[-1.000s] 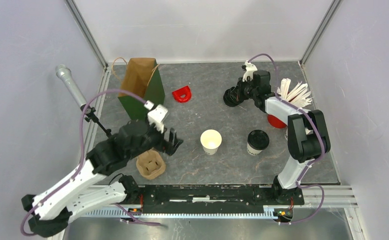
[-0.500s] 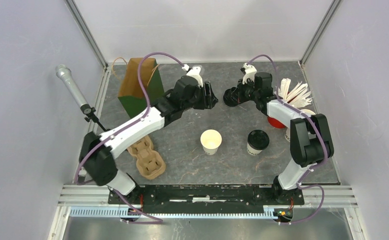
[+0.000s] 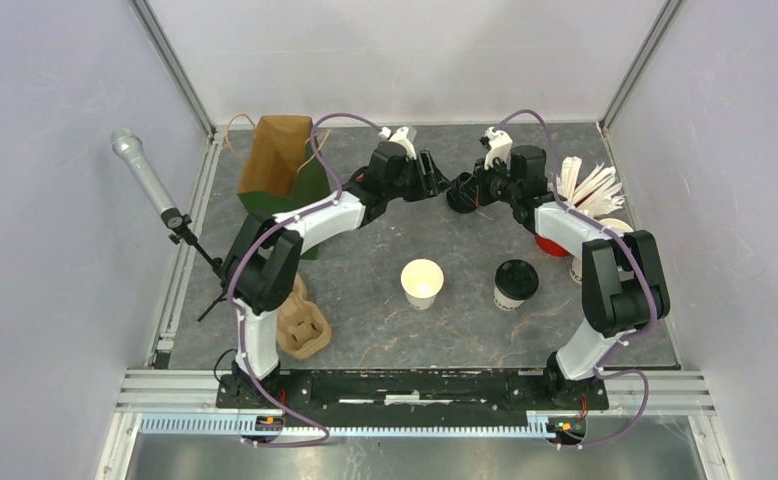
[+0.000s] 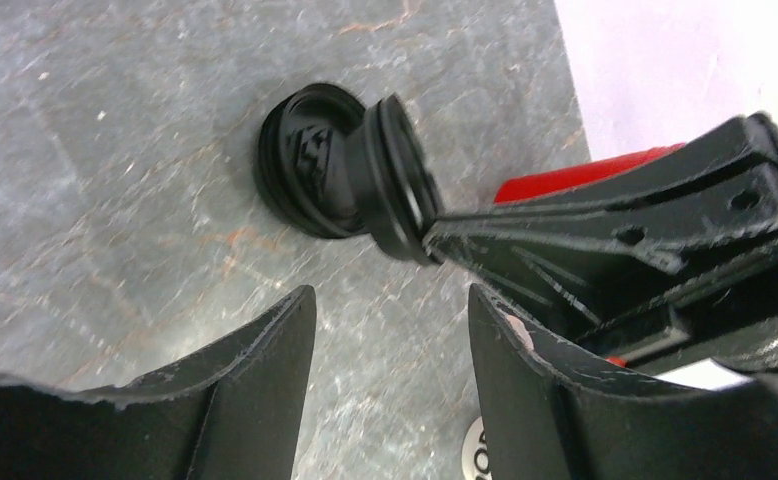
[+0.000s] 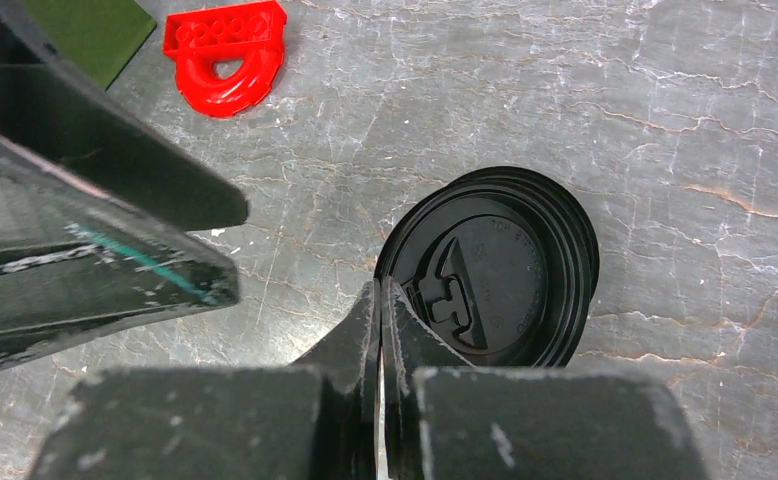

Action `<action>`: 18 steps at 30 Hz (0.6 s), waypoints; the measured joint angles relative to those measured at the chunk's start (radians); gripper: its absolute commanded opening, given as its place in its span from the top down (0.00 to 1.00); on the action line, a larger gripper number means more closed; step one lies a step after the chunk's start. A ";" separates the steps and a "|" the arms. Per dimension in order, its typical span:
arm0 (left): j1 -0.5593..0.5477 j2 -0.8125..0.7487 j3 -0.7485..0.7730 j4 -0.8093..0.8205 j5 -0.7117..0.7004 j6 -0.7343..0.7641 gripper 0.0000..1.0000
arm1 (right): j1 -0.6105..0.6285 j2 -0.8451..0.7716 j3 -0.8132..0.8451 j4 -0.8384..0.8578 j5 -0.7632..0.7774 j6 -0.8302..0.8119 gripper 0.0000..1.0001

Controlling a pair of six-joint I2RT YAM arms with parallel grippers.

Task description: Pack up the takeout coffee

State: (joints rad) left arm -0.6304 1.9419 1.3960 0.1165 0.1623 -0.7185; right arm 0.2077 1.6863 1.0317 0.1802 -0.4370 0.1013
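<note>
A lidded coffee cup (image 3: 515, 283) with a black lid stands right of centre. An open cream cup (image 3: 422, 282) without a lid stands to its left. My right gripper (image 3: 468, 190) at the far centre is shut on the rim of a black lid (image 5: 495, 265). In the left wrist view this lid (image 4: 400, 180) is tilted just above a stack of black lids (image 4: 300, 160) on the table. My left gripper (image 3: 433, 183) is open and empty, its fingertips (image 4: 300, 305) a short way left of the held lid.
A brown and green paper bag (image 3: 280, 165) stands at the far left. A pulp cup carrier (image 3: 300, 328) lies at the near left. A red cup of white sticks (image 3: 587, 187) stands at the right. A red plastic piece (image 5: 227, 45) lies by the bag. A microphone (image 3: 143, 172) stands at the left edge.
My left arm has swung from over the cup carrier at the near left to the far centre, beside the right gripper. The right gripper has stayed in place, shut on the lid.
</note>
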 measured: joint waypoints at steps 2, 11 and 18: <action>0.001 0.037 0.038 0.023 0.017 -0.003 0.37 | 0.000 0.000 0.000 0.000 0.000 -0.005 1.00; 0.018 0.187 0.154 0.065 0.064 -0.009 0.40 | 0.000 0.012 0.000 -0.001 0.002 -0.023 1.00; 0.026 0.232 0.161 0.065 0.076 -0.025 0.40 | 0.000 0.040 0.001 -0.003 0.005 -0.025 1.00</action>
State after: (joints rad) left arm -0.6041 2.1735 1.5574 0.1818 0.2379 -0.7433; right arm 0.2077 1.7260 1.0325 0.1776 -0.4320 0.0761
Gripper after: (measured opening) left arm 0.604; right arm 0.007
